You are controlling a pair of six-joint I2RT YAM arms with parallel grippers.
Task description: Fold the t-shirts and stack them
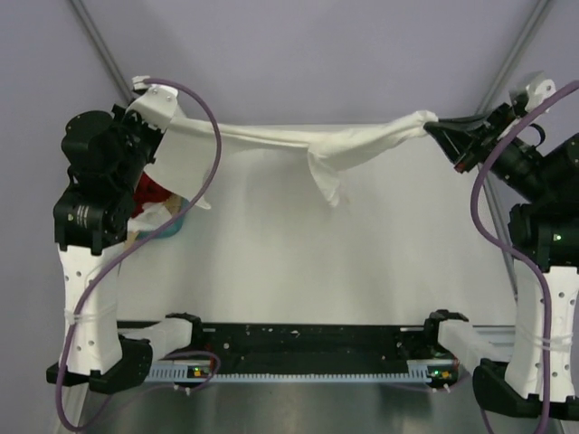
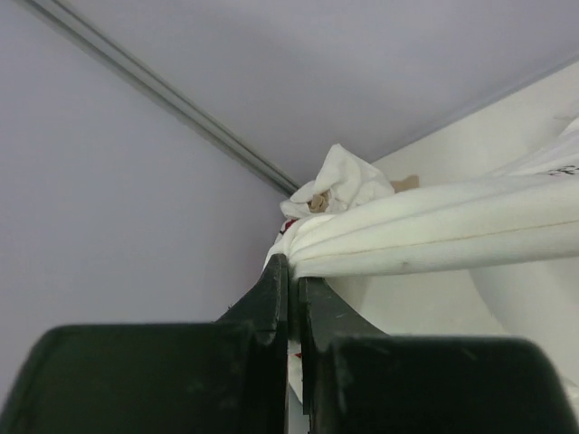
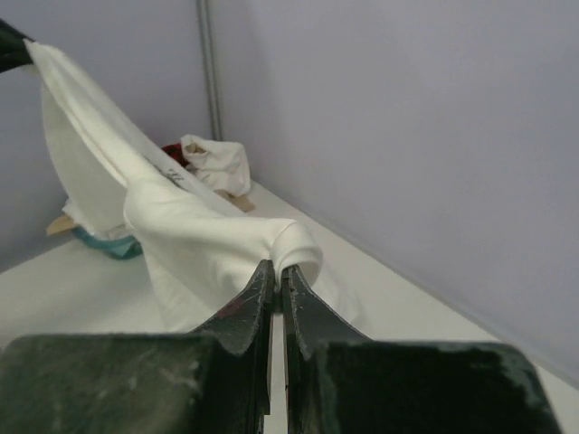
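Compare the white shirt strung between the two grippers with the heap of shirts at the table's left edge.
The strung shirt hangs in the air, pulled long between the left gripper and right gripper; the heap lies crumpled. The strung shirt is gripped at both ends; nothing holds the heap. The strung shirt is white; the heap mixes white and red. Both are soft cloth, not yet folded.
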